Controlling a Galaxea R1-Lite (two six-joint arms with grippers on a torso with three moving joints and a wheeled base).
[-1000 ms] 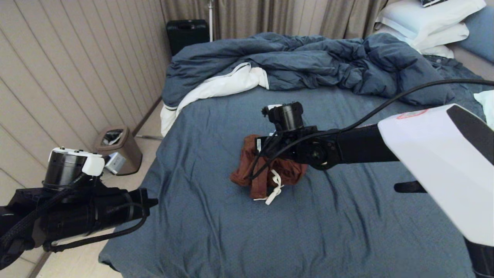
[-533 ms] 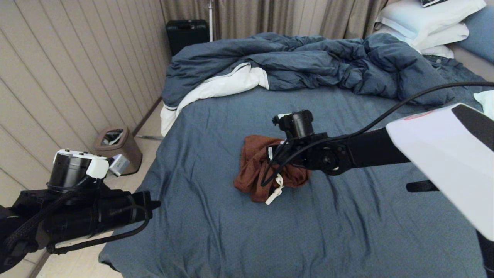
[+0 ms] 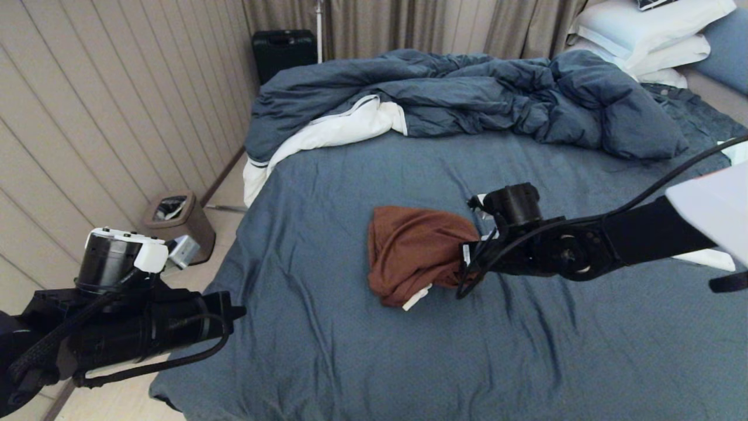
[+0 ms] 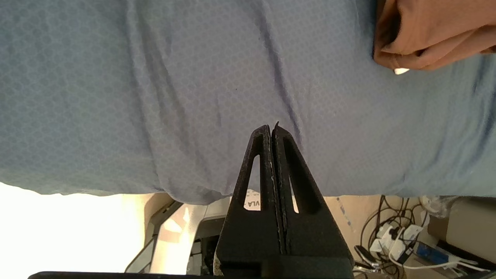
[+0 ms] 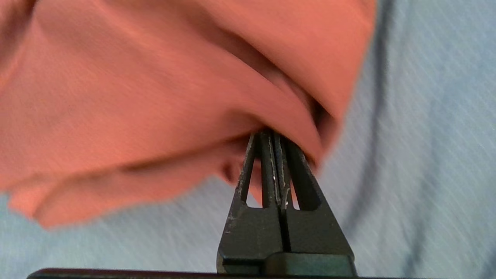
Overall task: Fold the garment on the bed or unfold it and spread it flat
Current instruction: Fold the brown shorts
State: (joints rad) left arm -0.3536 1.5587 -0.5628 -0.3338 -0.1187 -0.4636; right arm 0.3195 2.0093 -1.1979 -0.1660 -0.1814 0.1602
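The jaws of the right gripper (image 5: 273, 135) were pressed together on a fold of the garment (image 3: 416, 248), their tips buried under the rust-brown cloth at its right edge, over the middle of the bed (image 3: 327, 327). Those of the left gripper (image 4: 271, 130) were pressed together too, with nothing between them, held off the near left corner of the mattress and well apart from the shorts.

The garment was a soft, matte knit, bunched into a rounded heap with a smooth upper face and deep folds along its lower rim. A short end of white drawstring (image 3: 416, 298) poked out from under its near edge. It lay on the slate-blue sheet, which had a fine dotted weave and shallow creases running across it.

Both grippers' fingers (image 4: 255, 170) were black, tapering wedges with triangular cut-outs and scuffed inner edges. Beyond the garment a puffy dark blue duvet (image 3: 467, 93) lay rumpled, its white lining turned out at the left, and white pillows (image 3: 648, 29) were stacked at the far right corner.

In the left wrist view, letters reading "VLA" (image 4: 254, 204) showed through a finger cut-out on a pale surface below the bed edge.
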